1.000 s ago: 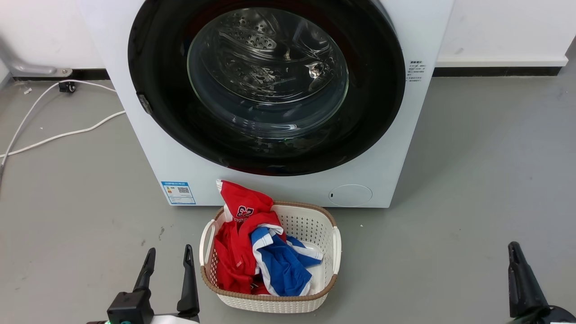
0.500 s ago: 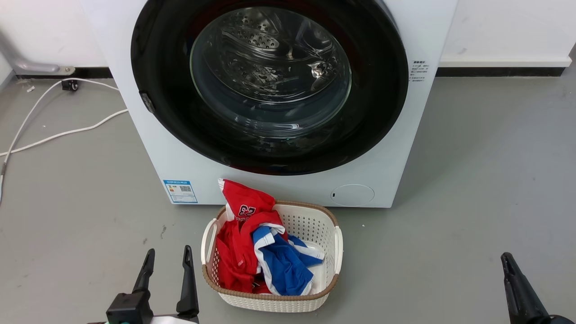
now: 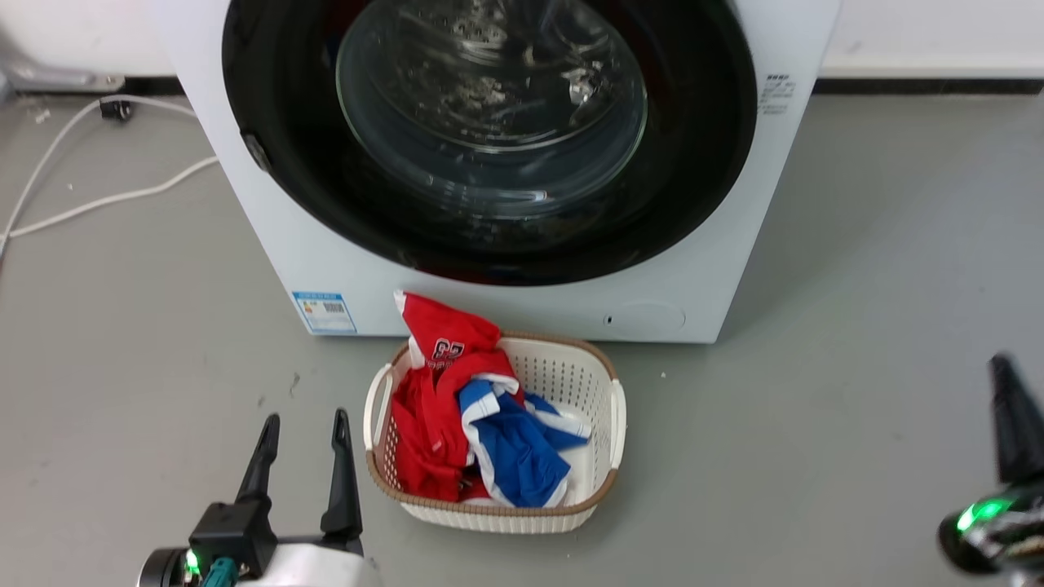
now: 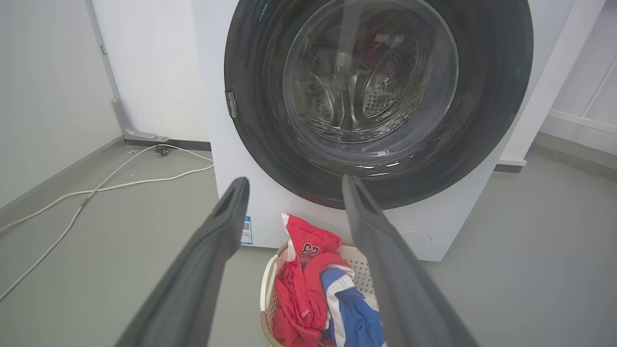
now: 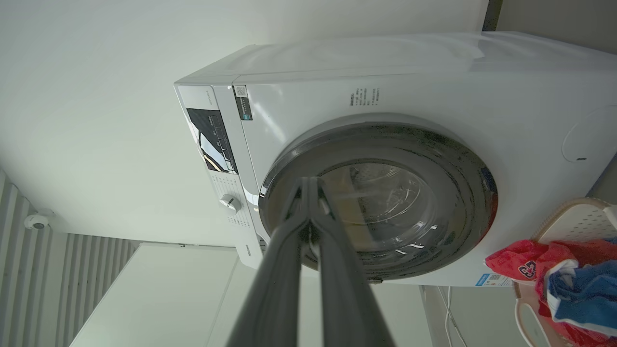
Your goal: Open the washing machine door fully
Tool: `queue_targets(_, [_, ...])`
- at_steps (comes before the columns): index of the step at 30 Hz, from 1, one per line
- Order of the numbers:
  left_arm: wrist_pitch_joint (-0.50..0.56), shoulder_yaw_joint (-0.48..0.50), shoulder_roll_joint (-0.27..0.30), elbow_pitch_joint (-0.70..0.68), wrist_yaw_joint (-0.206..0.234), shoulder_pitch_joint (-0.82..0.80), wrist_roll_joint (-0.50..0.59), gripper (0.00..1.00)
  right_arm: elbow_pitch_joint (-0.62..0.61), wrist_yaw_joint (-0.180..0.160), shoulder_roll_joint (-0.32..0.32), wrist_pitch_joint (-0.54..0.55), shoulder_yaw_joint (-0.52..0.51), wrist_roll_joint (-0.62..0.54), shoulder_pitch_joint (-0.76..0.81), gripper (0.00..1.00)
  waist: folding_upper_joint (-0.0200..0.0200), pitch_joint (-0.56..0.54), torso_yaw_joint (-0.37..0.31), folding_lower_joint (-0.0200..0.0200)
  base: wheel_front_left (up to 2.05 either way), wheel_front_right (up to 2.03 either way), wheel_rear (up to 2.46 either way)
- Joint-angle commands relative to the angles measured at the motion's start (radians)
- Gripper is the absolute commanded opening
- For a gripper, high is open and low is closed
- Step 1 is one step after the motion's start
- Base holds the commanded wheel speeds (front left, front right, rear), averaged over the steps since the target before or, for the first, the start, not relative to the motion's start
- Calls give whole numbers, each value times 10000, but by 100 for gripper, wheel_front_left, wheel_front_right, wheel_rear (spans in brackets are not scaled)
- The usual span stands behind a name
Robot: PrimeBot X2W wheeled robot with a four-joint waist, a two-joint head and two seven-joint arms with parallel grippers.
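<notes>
1. Door check: the washing machine door (image 3: 489, 139) is shut, lying flat against the front of the washing machine (image 3: 294, 253). Through its glass bowl I can see the steel drum (image 4: 385, 91).
2. There's a small grey fitting (image 3: 254, 152) on the door's left rim.
3. My left gripper (image 3: 306, 420) hangs low at the left with its fingers spread wide and nothing between them. It points toward the machine, well apart from the door.
4. My right gripper (image 5: 309, 188) has its fingers pressed together tip to tip, with nothing in them. In the right wrist view the tips line up over the door's dark rim on the side nearest the control knob (image 5: 230, 203). I can't tell how near they are. In the head view it's a blur at the far right edge, clear of the machine.
5. In the way is a laundry basket (image 3: 506, 515). It stands on the floor (image 3: 856, 326) just in front of the machine, under the door's bottom edge and right beside my left gripper.
6. A red garment (image 3: 432, 342) is heaped in it and rises over the back rim. A blue garment (image 3: 514, 448) lies on top of it.
7. Around the machine there's a blue sticker (image 3: 325, 312) at the front's lower left and a round filter cover (image 3: 644, 316) at the lower right. A white cable (image 3: 114, 196) trails across the floor to the left.
</notes>
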Motion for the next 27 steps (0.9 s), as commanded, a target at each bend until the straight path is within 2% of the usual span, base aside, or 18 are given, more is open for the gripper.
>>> queue_targets(1, [-28, -19, -1, -69, -26, -218, 60, 100, 209, 1, -196, 100, -197, -4, -500, 0, 0, 386, 89, 0, 0, 0, 0])
queue_targets(7, [-28, -36, -3, -256, -108, -851, 95, 100, 1281, 1, -977, 603, -976, -64, -2829, 0, 0, 1446, 302, 0, 0, 0, 0])
queue_targets(15, [-28, -195, -1, -510, -158, -1802, 18, 100, 2696, 2, -2170, 1136, -1068, -513, -5881, 0, 0, 2977, 669, 0, 0, 0, 0])
queue_targets(19, [-28, -351, -1, -720, -148, -2279, 17, 100, 3448, 1, -2781, 1475, -730, -800, -7202, 0, 0, 3659, 921, 0, 0, 0, 0])
queue_targets(27, [-28, -549, -1, -1200, -26, -2852, 185, 100, 4531, 1, -3513, 2010, 137, -1417, -9054, 0, 0, 4483, 1324, 0, 0, 0, 0])
